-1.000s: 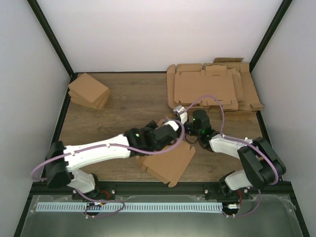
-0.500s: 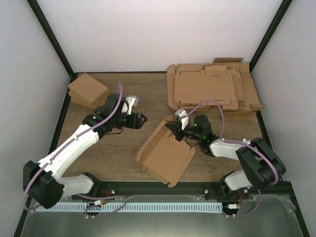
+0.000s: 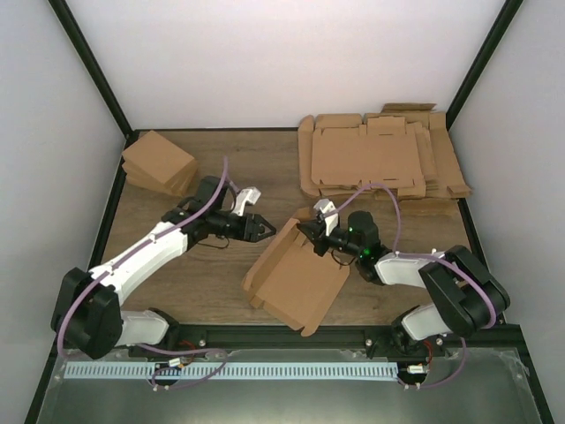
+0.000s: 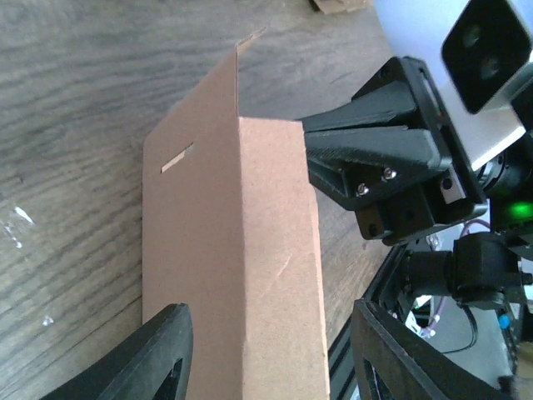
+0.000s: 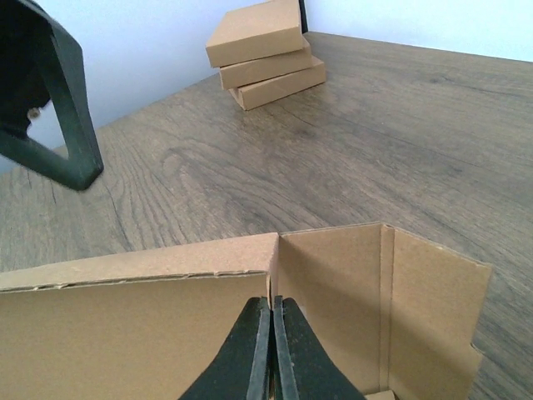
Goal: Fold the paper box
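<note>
Box [image 3: 296,278]: partly folded, on the table [image 3: 221,177] near its front edge, between the two arms. Its far side is lifted and two walls stand up at one corner.
Right gripper [image 3: 311,237]: closed, pinching the top edge of a raised wall right beside the corner crease.
Left gripper [image 3: 263,231]: jaws apart and holding nothing, just beside the box's far-left corner. In the wrist view a wall lines up between the fingers [image 4: 166,354], with no contact visible.
Step in hand (judged): the left gripper is placed to take or press that wall while the right steadies the box.
Risk, slip: the pinch is thin and sits at the edge, so a sideways push from the left could pull the wall out of it and let the box drop flat.
Risk, crush: closing off the crease would probably buckle the panel instead of folding it.
Risk, collision: the two grippers are close together at the same corner.
Background: stack [image 3: 159,163] of boxes far left, well apart from the box, and sheet pile [image 3: 371,159] far right, its near edge close to the box's far corner.
</note>
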### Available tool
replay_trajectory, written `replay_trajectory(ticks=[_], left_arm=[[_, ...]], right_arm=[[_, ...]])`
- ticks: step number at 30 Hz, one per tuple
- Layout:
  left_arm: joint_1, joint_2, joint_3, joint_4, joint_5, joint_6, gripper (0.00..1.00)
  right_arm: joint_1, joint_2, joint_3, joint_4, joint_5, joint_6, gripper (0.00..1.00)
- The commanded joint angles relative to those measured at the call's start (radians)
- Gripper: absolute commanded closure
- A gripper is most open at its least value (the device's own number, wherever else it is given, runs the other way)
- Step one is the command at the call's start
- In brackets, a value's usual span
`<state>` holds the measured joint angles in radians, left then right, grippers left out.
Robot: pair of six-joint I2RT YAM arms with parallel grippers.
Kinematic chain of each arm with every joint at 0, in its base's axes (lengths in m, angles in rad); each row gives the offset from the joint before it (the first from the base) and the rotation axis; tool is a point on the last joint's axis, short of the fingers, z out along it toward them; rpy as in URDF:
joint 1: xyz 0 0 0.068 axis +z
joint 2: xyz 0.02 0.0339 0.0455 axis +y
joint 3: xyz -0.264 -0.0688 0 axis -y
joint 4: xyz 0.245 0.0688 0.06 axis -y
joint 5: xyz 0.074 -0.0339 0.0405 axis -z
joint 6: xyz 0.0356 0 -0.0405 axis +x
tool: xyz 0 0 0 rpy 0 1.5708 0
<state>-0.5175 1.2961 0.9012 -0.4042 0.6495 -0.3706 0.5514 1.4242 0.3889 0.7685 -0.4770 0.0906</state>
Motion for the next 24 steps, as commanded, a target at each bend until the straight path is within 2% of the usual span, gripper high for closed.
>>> replay_trajectory(ticks=[1, 7, 21, 24], left_arm=[[-0.008, 0.040, -0.036, 0.077, 0.088, -0.005, 0.46], [-0.027, 0.103, -0.052, 0.097, 0.067, -0.004, 0.55], [-0.083, 0.154, -0.043, 0.074, 0.003, 0.026, 0.61], [-0.093, 0.166, -0.030, 0.058, -0.015, 0.037, 0.63]], right_arm=[[0.023, 0.031, -0.019, -0.016, 0.023, -0.011, 0.99], [0.025, 0.035, -0.018, -0.021, 0.028, -0.010, 0.99], [0.027, 0.036, -0.039, -0.036, 0.047, 0.020, 0.94], [0.028, 0.028, -0.045, -0.046, 0.053, 0.030, 0.90]])
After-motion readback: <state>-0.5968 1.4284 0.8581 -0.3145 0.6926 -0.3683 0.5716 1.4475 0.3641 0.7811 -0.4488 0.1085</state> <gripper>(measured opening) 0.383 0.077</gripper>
